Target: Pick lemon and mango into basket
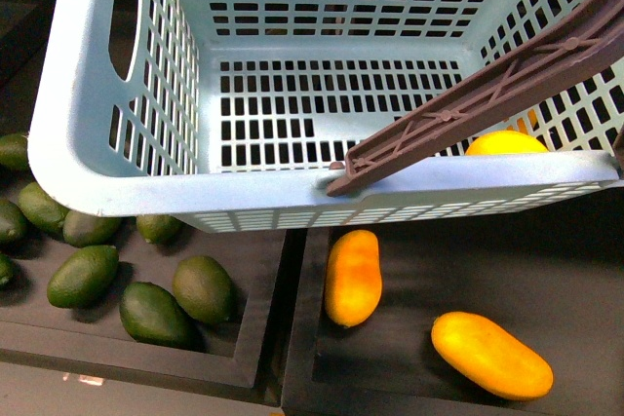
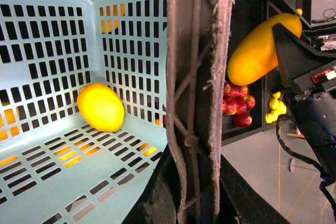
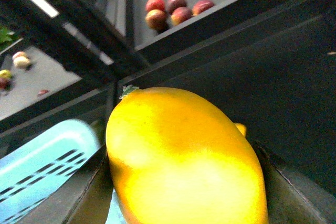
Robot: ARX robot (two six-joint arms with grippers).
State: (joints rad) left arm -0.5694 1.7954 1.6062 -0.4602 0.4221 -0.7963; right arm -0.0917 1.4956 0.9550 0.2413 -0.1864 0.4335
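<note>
While the lemon lies inside the basket, its handle clamped by the left gripper, the mango is gripped by the right gripper at upper right, seemingly to be released over the rim.

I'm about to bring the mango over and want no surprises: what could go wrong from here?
1. The mango in the right tool hangs outside the basket, past its handle; a straight move in could strike the handle.
2. The lemon lies on the basket floor; a dropped mango may land on it.
3. Where the tool touches the mango is hidden, so a slip cannot be ruled out.
</note>
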